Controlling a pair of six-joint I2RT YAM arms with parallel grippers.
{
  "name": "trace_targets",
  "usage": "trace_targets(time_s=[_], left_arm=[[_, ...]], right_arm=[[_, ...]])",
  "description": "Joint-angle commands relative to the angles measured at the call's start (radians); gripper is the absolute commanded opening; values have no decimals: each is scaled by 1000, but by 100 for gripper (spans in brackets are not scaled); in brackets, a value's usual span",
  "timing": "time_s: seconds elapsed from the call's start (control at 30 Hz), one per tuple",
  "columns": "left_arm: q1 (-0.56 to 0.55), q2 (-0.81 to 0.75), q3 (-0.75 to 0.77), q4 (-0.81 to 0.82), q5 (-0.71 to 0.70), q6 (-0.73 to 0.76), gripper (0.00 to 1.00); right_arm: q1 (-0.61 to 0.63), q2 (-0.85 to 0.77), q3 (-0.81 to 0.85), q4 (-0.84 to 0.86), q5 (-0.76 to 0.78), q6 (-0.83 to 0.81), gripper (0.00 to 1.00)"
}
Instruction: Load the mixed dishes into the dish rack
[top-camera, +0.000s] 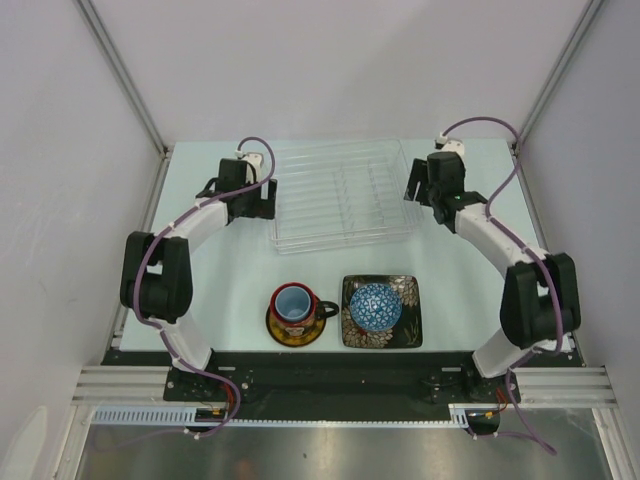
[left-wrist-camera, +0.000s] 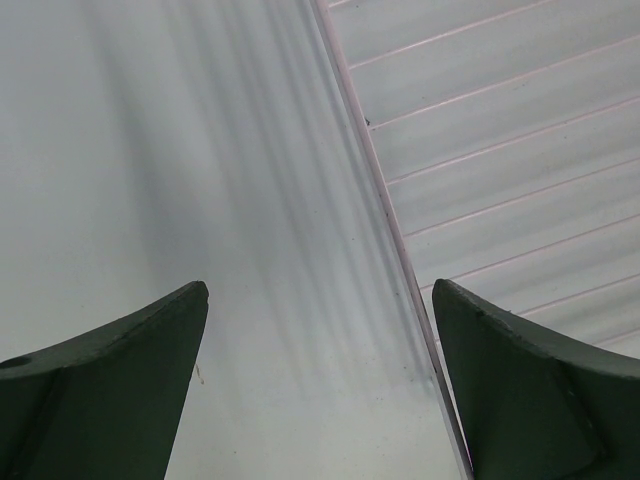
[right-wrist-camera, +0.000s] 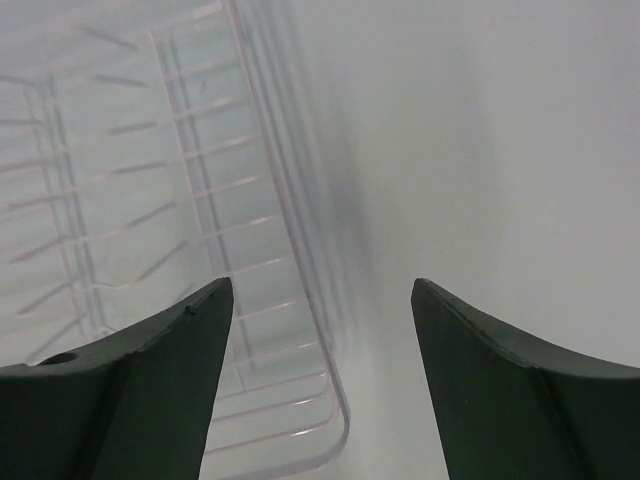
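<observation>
The see-through dish rack (top-camera: 340, 195) lies at the back middle of the table and holds nothing. My left gripper (top-camera: 262, 203) is open and empty at the rack's left wall; in the left wrist view (left-wrist-camera: 320, 380) that wall (left-wrist-camera: 390, 215) runs between the fingers. My right gripper (top-camera: 414, 190) is open and empty at the rack's right wall; in the right wrist view (right-wrist-camera: 322, 370) the rack's corner (right-wrist-camera: 300, 300) lies between the fingers. Near the front, the red cup with a light-blue inside (top-camera: 293, 303) sits on the yellow-and-dark saucer (top-camera: 280, 333). The blue-patterned bowl (top-camera: 375, 306) sits on the square black plate (top-camera: 410, 330).
Both arms curve out along the table's left and right sides. Pale walls and metal posts close in the table on three sides. The black base rail runs along the near edge, just below the saucer and plate.
</observation>
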Motion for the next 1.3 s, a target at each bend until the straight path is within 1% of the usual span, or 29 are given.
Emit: trace_targets(time_s=[0.0,0.13,0.27,0.33,0.43,0.57,0.77,0.87,1.07,1.27], left_arm=[[5,-9,4,6,-6,14,99],[6,-9,-6,7,-7,14,100],[5,-10,-6,9,-9,14,100],[5,-12,-4,9,-6,14,100],[5,-12,-1,9,-4,11,100],[5,-20,-6,9,0,11,100],[6,-43,-39,20,3,23,100],[5,-55,-50,14,10,22,100],[2,-92,-78,0,26,20,100],[-14,-187,-179,6,63,-3,100]], right_arm=[[-7,85,33,17,-67,-33,78],[-18,137,36,4,-63,-38,78],[-13,151,36,-84,-32,-11,75],[8,148,30,-121,14,5,73],[51,114,-6,-177,73,22,73],[73,37,-82,-191,109,38,73],[79,-62,-216,-212,104,83,72],[90,-128,-277,-212,100,92,73],[85,-154,-290,-204,85,83,75],[55,-141,-290,-152,45,80,76]])
